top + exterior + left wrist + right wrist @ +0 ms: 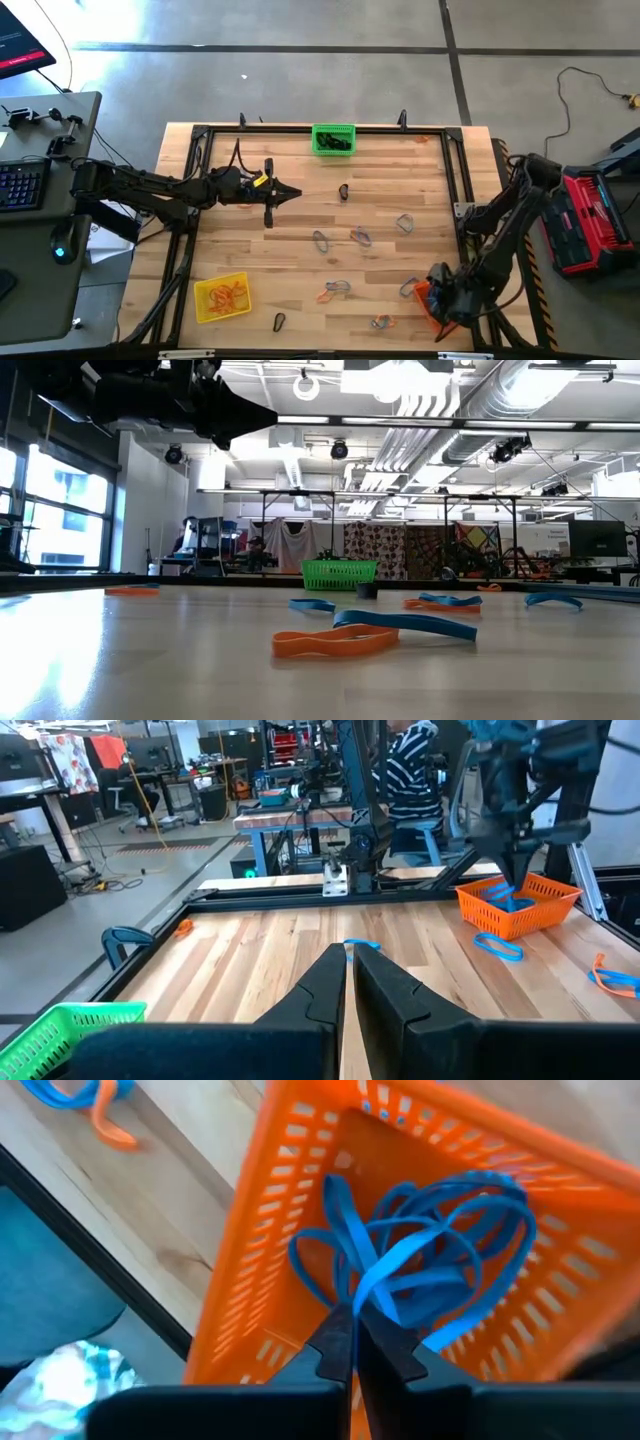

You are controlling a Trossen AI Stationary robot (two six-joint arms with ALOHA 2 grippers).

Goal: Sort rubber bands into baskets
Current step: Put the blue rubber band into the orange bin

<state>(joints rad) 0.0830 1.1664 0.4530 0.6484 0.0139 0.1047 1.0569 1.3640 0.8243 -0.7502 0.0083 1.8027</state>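
3 baskets: 1 green basket (333,139), 1 yellow basket (222,298), 1 orange basket (300,1230).

Loose rubber bands on the surface (300,230), high view: about 13, some overlapping so the count is approximate. Examples: 1 black band (343,191), 1 black band near the front edge (279,321), 1 orange-and-grey pair (334,289).

Several blue bands (420,1260) in the orange basket, tangled, exact number unclear.

2 arms, 2 hands: left hand (296,194), right hand (354,1342).
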